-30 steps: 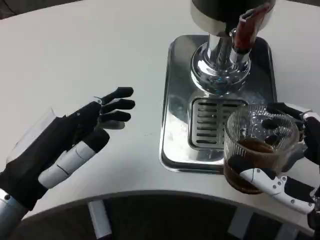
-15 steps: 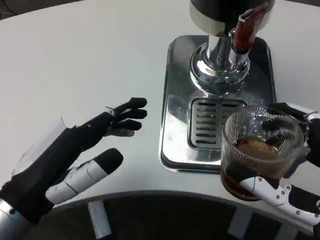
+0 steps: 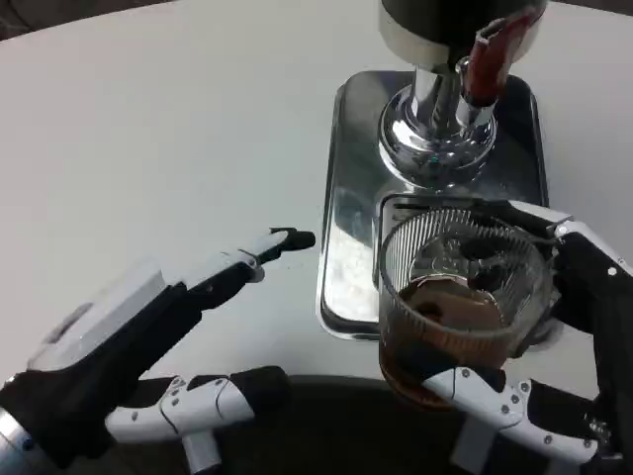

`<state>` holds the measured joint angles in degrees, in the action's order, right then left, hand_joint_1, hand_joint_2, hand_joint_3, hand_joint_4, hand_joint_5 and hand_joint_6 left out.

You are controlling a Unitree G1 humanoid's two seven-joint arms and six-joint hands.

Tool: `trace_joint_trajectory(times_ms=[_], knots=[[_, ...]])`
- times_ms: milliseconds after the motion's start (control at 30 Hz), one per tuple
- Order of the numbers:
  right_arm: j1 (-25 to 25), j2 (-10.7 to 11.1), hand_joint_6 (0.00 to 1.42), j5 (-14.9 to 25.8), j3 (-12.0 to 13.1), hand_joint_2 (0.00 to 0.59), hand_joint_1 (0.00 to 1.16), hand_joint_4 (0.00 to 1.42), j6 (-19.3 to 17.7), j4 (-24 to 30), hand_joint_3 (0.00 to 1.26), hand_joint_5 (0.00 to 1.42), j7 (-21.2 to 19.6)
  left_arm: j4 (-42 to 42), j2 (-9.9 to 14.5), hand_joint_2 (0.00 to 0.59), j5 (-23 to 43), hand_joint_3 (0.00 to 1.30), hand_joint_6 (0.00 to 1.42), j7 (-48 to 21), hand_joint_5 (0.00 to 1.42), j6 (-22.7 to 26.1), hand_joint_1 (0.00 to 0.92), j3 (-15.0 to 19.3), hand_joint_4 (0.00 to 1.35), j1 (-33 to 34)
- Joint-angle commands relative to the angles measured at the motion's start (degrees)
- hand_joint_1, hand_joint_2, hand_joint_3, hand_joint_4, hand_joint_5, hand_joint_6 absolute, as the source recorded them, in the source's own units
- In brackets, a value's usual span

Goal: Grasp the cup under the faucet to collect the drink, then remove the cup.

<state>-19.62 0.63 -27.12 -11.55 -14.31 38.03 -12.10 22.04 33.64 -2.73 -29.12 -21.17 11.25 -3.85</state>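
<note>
table point(image 3: 148, 119): white, taking up most of the frame, its near edge curving along the bottom.
drip tray point(image 3: 348, 198): steel, sitting upper right of centre, slotted grate partly covered by the cup.
dispenser point(image 3: 435, 119): chrome base standing at the top of the tray, red faucet lever point(image 3: 488, 59) at upper right.
left hand point(image 3: 129, 336): lying lower left, holding nothing, fingers spread apart, one finger pointing toward the tray's left rim but not touching it.
right hand point(image 3: 554, 327): reaching in from lower right, wrapping the cup, one finger crossing the cup's base at the bottom, others curling behind its far side.
cup point(image 3: 460, 297): ribbed clear glass, sitting lower right of centre inside the right hand, overlapping the tray's near edge; it is lifted, not resting.
drink point(image 3: 445, 322): dark liquid filling roughly the lower half of the cup.
risk, spill: liquid is likely sloshing out if the hand is tilting or jerking while pulling away.
risk, slip: smooth glass may be sliding through the fingers if the hold is loosening.
risk, knock: cup base may be catching the tray's rim if lowered, tipping it.
risk, collision: left hand's finger is lying near the cup's path.
</note>
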Motion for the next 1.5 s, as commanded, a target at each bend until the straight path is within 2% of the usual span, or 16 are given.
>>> trace_joint_trajectory(times_ms=[33,233,533,767,1067,1500], knots=[[0.6,-0.4,1.09,0.4,-1.5,0.115,0.98,0.91,-2.2,2.0,0.81,1.1,0.8,3.5,3.5,0.101,-2.6,0.05,0.1,-1.2,0.0,1.7,0.0,1.1,0.0,-1.6],[1.9,-0.3,1.09,0.7,-1.8,0.116,0.99,0.91,-1.8,2.3,0.82,1.11,2.3,6.9,5.6,0.101,-4.6,0.0,0.07,-1.2,0.0,2.8,0.0,2.4,0.0,-2.5],[1.7,0.4,1.11,2.1,-1.9,0.115,0.98,0.93,-1.5,3.6,0.82,1.11,5.2,11.7,7.1,0.099,-6.9,0.0,0.0,-1.6,0.0,5.2,0.0,5.6,0.0,-5.4],[1.0,1.4,1.11,3.1,-2.2,0.115,0.98,0.94,-1.8,3.9,0.83,1.11,7.6,13.6,7.7,0.099,-7.2,0.0,0.0,-2.9,0.0,5.9,0.0,7.4,0.0,-8.3],[1.6,2.0,1.12,4.5,-1.1,0.114,0.98,0.94,-1.4,4.1,0.83,1.12,9.1,14.3,7.8,0.099,-6.5,0.0,0.0,-3.5,0.0,6.1,0.0,10.4,0.0,-11.0],[1.8,2.0,1.13,4.5,-1.3,0.114,0.98,0.94,-1.5,3.5,0.83,1.12,9.8,14.7,7.6,0.099,-6.5,0.0,0.0,-3.7,0.0,6.5,0.0,11.2,0.0,-12.3]])
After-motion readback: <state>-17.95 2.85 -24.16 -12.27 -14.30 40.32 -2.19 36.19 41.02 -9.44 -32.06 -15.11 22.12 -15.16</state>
